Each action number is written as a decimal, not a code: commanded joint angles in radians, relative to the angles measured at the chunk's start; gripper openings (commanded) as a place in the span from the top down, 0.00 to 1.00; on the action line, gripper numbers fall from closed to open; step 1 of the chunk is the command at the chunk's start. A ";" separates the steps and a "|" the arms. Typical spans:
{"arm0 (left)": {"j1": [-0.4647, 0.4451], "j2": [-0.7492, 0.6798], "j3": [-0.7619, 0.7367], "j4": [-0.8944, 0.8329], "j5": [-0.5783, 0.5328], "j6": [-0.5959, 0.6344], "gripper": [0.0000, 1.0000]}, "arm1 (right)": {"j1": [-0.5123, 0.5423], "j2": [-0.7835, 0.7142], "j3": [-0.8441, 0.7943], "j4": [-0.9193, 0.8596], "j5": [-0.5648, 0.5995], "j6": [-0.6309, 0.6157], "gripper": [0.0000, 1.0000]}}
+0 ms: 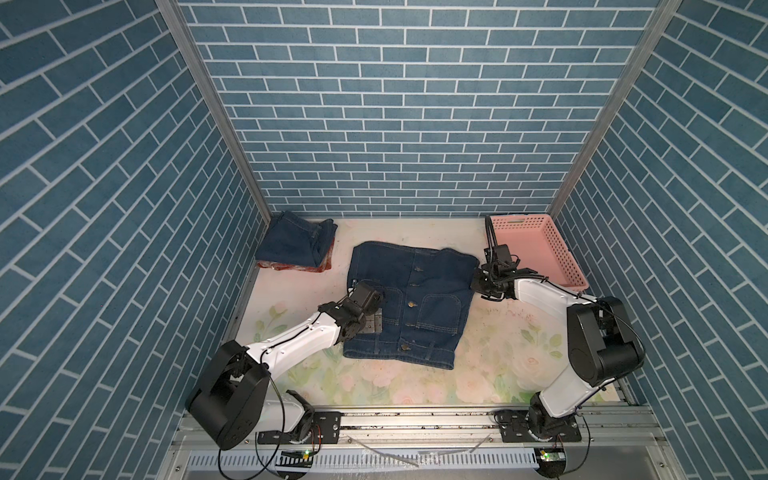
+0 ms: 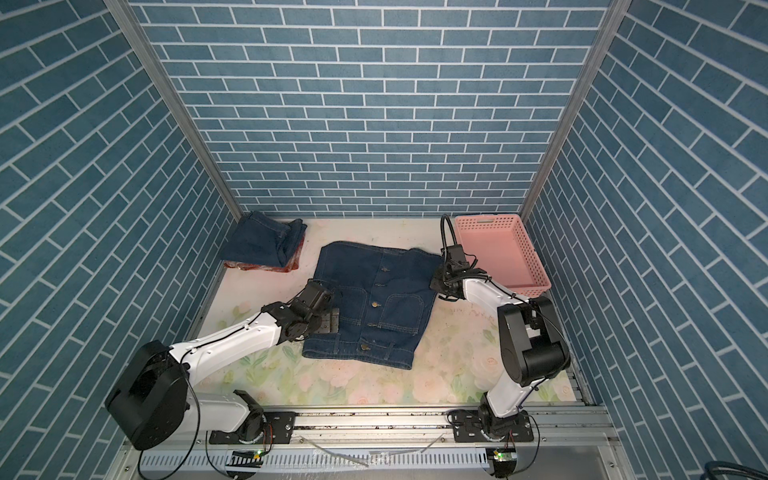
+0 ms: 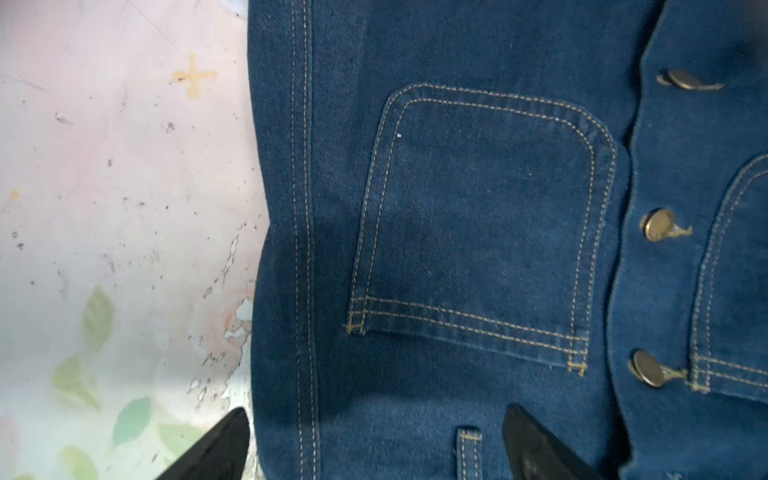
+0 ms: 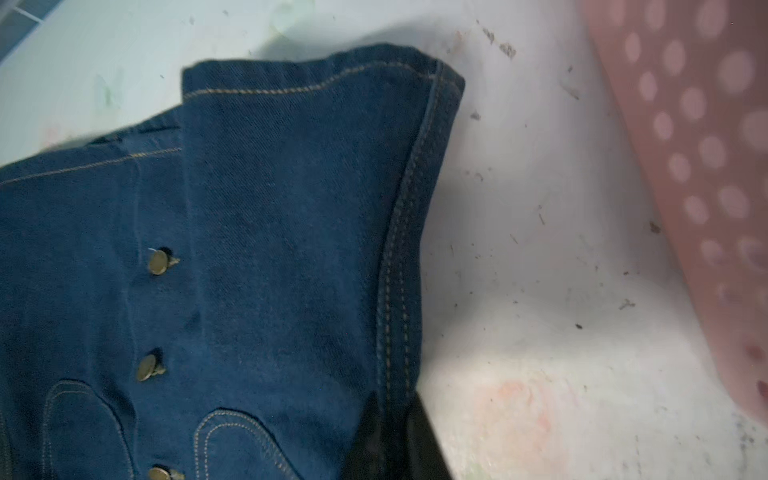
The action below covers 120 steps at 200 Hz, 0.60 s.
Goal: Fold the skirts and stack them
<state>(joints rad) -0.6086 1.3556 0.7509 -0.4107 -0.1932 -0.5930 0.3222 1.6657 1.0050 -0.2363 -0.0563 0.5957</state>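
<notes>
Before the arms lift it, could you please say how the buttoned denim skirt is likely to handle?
The buttoned denim skirt will probably drape but stay fairly stiff: its hem corner stands raised. Doubled seams and metal buttons suggest some heft.

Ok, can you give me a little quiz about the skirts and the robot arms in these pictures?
1. True or false: a skirt lies in the pink basket.
2. What lies under the folded denim skirt? A) the plaid skirt B) a towel C) a cardboard box
3. Fill in: the left gripper, at the edge of the spread denim skirt, is ___.
Key: 1 false; 2 A; 3 open.
</notes>
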 commanded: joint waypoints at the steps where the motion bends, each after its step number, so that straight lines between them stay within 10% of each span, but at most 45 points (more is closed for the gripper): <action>1: 0.058 0.013 0.005 0.054 0.007 0.040 0.04 | -0.003 0.001 0.029 -0.058 0.003 -0.034 0.51; 24: 0.102 0.037 0.022 0.057 0.008 0.060 0.03 | -0.003 -0.059 -0.032 -0.054 0.000 -0.018 0.35; 120: 0.173 0.209 0.051 0.156 0.031 0.115 0.02 | 0.130 -0.099 -0.213 0.057 -0.074 0.185 0.43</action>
<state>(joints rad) -0.4416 1.5295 0.7734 -0.2905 -0.1699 -0.5045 0.4221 1.5261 0.8200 -0.2264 -0.1131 0.6941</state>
